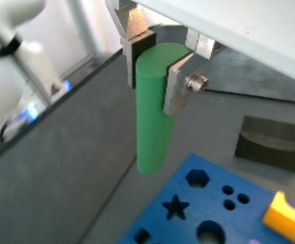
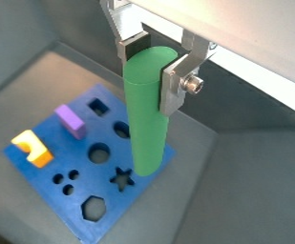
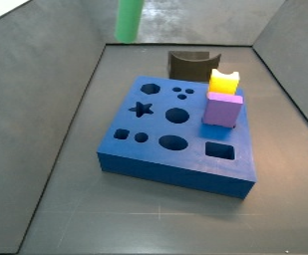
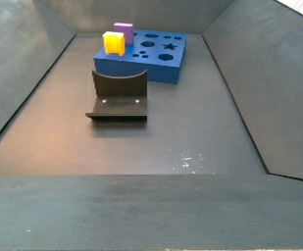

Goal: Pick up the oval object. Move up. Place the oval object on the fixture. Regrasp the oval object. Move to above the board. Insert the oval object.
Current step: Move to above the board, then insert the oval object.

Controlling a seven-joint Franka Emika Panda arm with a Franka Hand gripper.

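Observation:
My gripper [image 1: 158,81] is shut on the top end of the oval object [image 1: 154,124], a smooth bright green peg hanging straight down from the jaws. Both wrist views show this grip, with the gripper [image 2: 154,76] holding the oval object [image 2: 147,124] high above the floor. In a side view only the peg's lower part [image 3: 130,20] shows, at the frame's top, behind the board's far left corner. The blue board [image 3: 176,139] with its cut-out holes lies below. The dark fixture [image 3: 189,66] stands just behind the board, with nothing on it.
A yellow block [image 3: 224,82] and a purple block [image 3: 223,110] stand in the board along one edge. Grey walls slope up around the floor. In a side view the fixture [image 4: 120,93] stands in front of the board [image 4: 154,54].

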